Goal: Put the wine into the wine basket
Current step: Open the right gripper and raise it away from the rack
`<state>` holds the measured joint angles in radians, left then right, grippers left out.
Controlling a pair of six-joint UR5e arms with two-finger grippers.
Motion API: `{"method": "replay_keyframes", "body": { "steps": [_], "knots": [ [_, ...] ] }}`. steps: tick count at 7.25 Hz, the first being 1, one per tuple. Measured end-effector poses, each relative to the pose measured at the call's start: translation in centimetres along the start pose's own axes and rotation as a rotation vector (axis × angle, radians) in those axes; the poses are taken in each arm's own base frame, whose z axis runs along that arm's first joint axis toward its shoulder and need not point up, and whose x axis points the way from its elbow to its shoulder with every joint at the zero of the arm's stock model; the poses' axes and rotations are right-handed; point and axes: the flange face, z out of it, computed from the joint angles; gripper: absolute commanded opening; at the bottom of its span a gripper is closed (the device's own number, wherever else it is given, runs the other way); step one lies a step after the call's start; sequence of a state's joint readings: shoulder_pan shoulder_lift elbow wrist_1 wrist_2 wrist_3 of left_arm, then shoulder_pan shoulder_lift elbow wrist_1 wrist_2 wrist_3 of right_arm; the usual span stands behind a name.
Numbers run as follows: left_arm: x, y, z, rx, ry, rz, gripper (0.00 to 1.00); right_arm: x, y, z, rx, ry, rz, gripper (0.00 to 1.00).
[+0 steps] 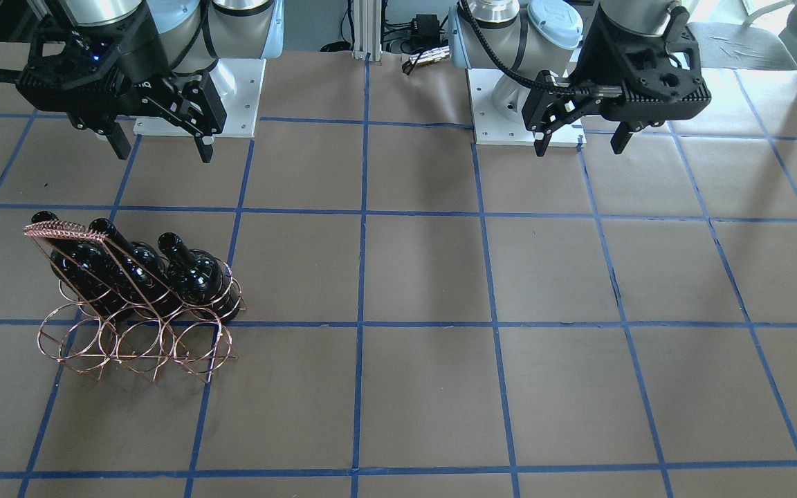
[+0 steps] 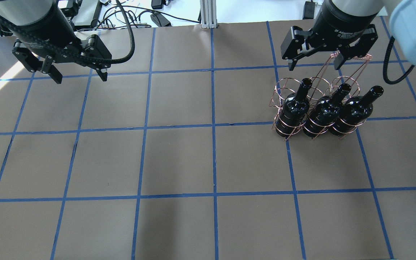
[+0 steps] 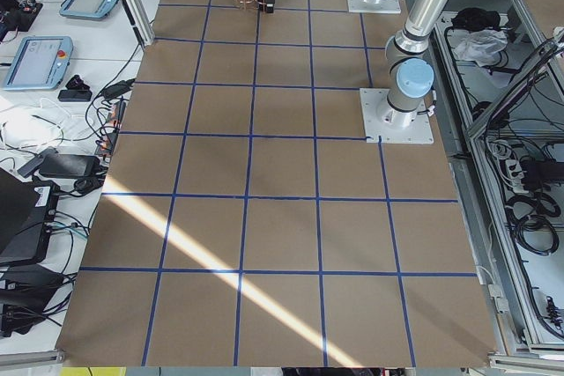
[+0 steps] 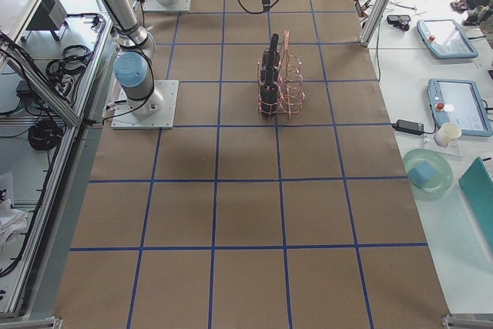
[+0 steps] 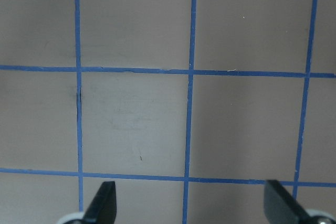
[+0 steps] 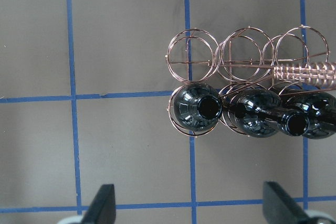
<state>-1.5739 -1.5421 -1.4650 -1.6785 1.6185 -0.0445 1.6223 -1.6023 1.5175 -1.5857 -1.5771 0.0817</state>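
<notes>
The copper wire wine basket (image 2: 350, 57) stands on the table on my right side. It also shows in the front view (image 1: 63, 230) and the right wrist view (image 6: 307, 70). Three glossy black wine bottles (image 2: 295, 108) (image 2: 325, 111) (image 2: 353, 111) stand in one row of its rings, necks up. The other row of rings (image 6: 191, 56) is empty. My right gripper (image 2: 314, 66) hangs open and empty above the basket, apart from it. My left gripper (image 2: 81, 76) is open and empty above bare table on the far left; its fingertips (image 5: 105, 200) show nothing between them.
The table is brown paper with a grid of blue tape (image 2: 213, 126). The two arm bases (image 1: 198, 97) (image 1: 523, 104) stand at the robot's edge. Cables and tablets (image 4: 443, 36) lie on side benches off the table.
</notes>
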Motion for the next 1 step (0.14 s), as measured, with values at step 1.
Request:
{"method": "replay_keyframes", "body": {
  "steps": [1],
  "knots": [
    [0.0, 0.01, -0.01, 0.0, 0.0, 0.0, 1.0, 0.04, 0.07, 0.2, -0.01, 0.014, -0.004, 0.99]
  ]
}}
